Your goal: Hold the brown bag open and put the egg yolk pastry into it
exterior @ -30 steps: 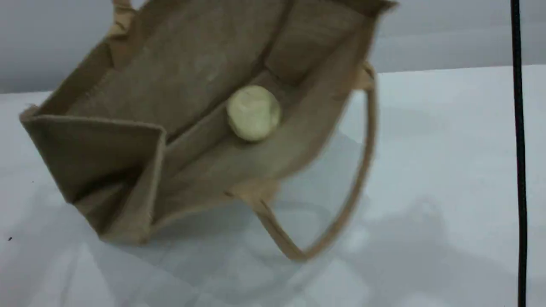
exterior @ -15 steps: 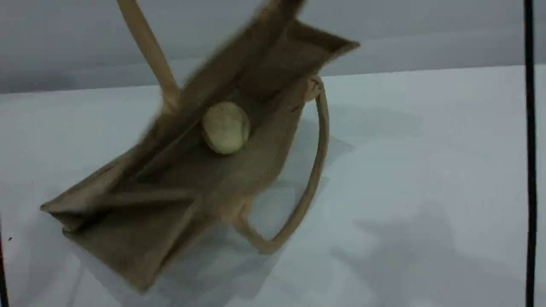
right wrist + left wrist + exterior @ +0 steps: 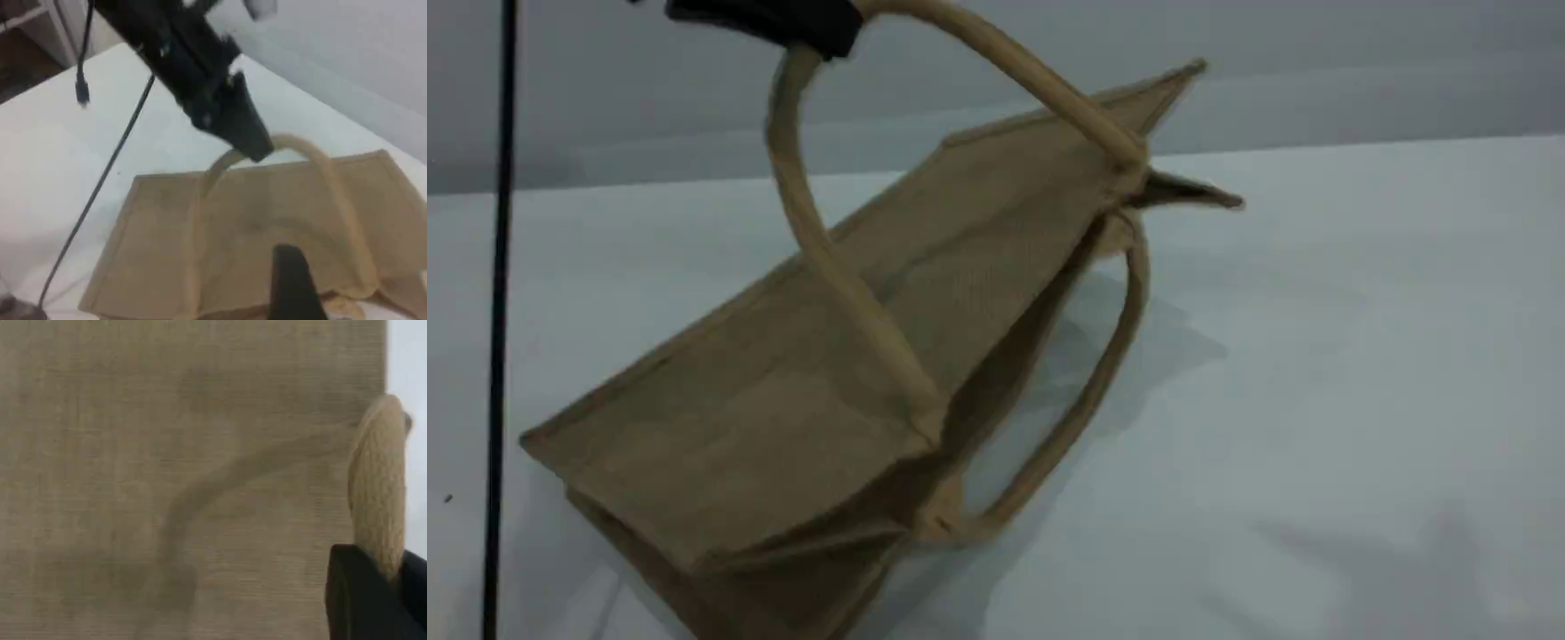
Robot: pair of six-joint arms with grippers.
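1. Brown bag (image 3: 783, 427), a large rectangular tote of tan woven jute: I count one, lying tilted on the white table (image 3: 1360, 356), its near corner down on the surface and its mouth facing the front right.
2. Two pale beige rope-like loop handles show: the upper handle (image 3: 818, 240) arcs up over the bag, the lower handle (image 3: 1085, 400) droops from the mouth edge down to the table.
3. Egg yolk pastry: none shows in any view; the bag's broad outer panel faces the scene camera and hides its inside.
4. The cloth is coarse, with a fine ribbed weave and a slightly lighter binding along the edges; a folded side gusset shows at the near end. The handles look thick, round and twisted like cord.
5. Two grippers are in view. The left gripper (image 3: 783, 22), black and blunt, comes in at the top of the scene view and is clamped tight on the top of the upper handle, holding that side of the bag up; its wrist view shows the rope running between its dark fingertips against the jute panel.
6. The right gripper (image 3: 293, 287) hangs above the bag, apart from it, jaws parted and gripping nothing; only one dark fingertip shows in its wrist view.
7. One thin black cable (image 3: 500, 311) runs down the scene view's left side.
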